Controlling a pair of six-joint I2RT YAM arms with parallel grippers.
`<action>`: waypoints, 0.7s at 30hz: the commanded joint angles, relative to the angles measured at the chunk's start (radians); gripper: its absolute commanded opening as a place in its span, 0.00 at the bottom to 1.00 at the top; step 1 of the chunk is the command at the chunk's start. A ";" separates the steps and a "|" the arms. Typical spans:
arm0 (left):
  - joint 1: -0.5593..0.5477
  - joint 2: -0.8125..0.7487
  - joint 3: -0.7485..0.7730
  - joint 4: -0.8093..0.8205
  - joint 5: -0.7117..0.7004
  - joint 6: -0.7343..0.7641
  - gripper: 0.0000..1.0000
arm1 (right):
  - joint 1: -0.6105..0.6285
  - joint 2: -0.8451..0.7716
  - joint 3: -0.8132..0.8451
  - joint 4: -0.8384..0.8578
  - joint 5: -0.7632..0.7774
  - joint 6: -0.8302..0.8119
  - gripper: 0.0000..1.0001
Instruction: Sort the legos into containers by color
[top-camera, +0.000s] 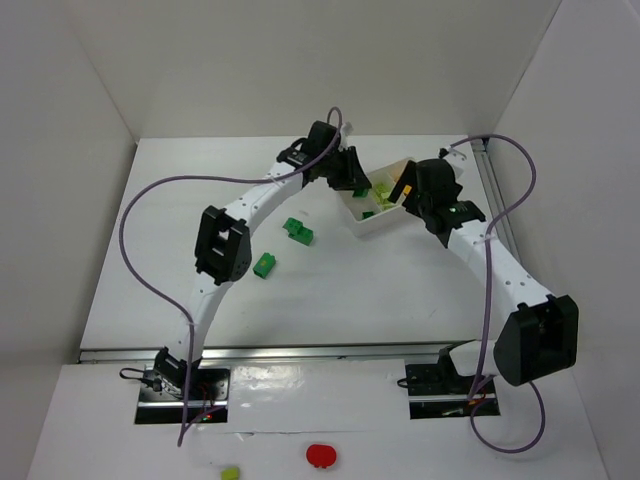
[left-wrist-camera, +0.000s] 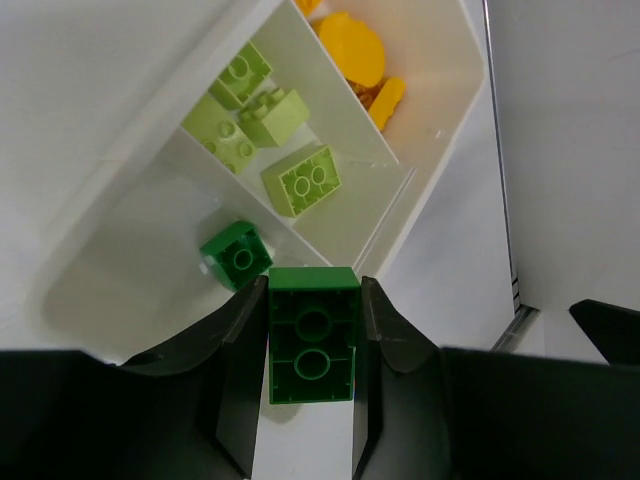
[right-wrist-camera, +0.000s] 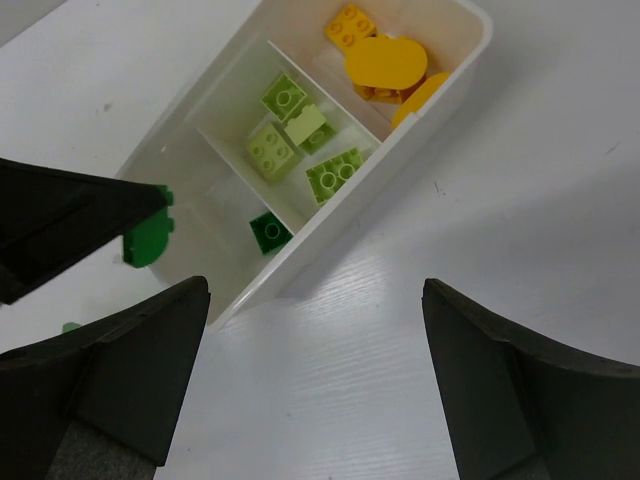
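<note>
The white divided tray (top-camera: 376, 224) stands at the back centre. My left gripper (top-camera: 352, 180) hangs over its near-left end, shut on a dark green brick (left-wrist-camera: 313, 335) held studs-down above the end compartment (left-wrist-camera: 120, 270). One dark green brick (left-wrist-camera: 237, 254) lies in that compartment. Lime bricks (left-wrist-camera: 300, 180) fill the middle one and orange-yellow pieces (left-wrist-camera: 355, 45) the far one. My right gripper (right-wrist-camera: 315, 300) is open and empty over the bare table just beside the tray's long wall (right-wrist-camera: 330, 250). Three dark green bricks (top-camera: 298, 231) (top-camera: 265, 265) lie loose on the table.
A red round thing (top-camera: 321, 455) and a lime blob (top-camera: 230, 473) sit on the front ledge. A metal rail (top-camera: 497, 200) runs along the table's right edge. White walls close in the left, back and right.
</note>
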 joint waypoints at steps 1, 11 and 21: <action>-0.006 0.050 0.052 0.080 0.048 -0.067 0.03 | -0.016 -0.040 -0.002 0.005 0.031 0.002 0.94; -0.006 -0.005 -0.011 0.100 0.076 -0.040 0.68 | -0.046 -0.028 -0.014 0.016 -0.025 -0.027 0.94; 0.028 -0.181 -0.139 0.052 0.031 0.013 0.62 | -0.042 0.052 0.017 0.057 -0.181 -0.081 0.87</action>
